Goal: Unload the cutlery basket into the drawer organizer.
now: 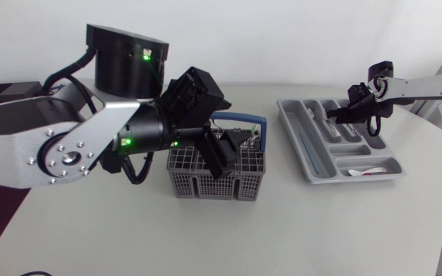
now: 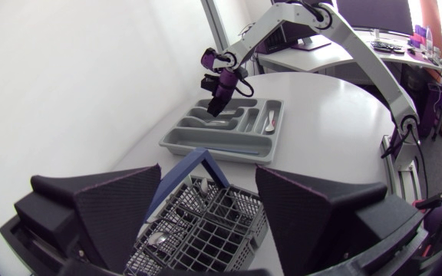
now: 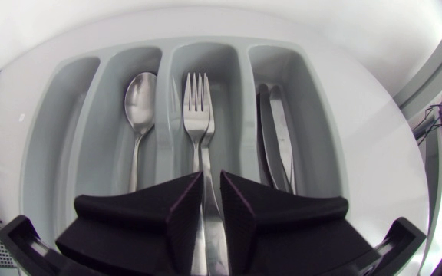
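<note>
The grey cutlery basket (image 1: 213,182) with a blue handle (image 1: 240,119) stands at mid-table. My left gripper (image 1: 221,157) hangs open just above it, its broad fingers (image 2: 121,211) spread over the basket (image 2: 206,234), where a spoon (image 2: 158,239) and other cutlery show. The grey drawer organizer (image 1: 313,167) lies to the right. My right gripper (image 1: 342,113) sits low over its far end, shut on the handle of a fork (image 3: 196,107) that lies along a middle compartment. A spoon (image 3: 140,96) fills the slot beside it, and knives (image 3: 275,130) the slot on the other side.
A white spoon (image 1: 367,171) lies in the organizer's crosswise near compartment. My bulky left arm (image 1: 67,146) covers the table's left part. Bare tabletop lies in front of the basket and between basket and organizer (image 2: 206,142).
</note>
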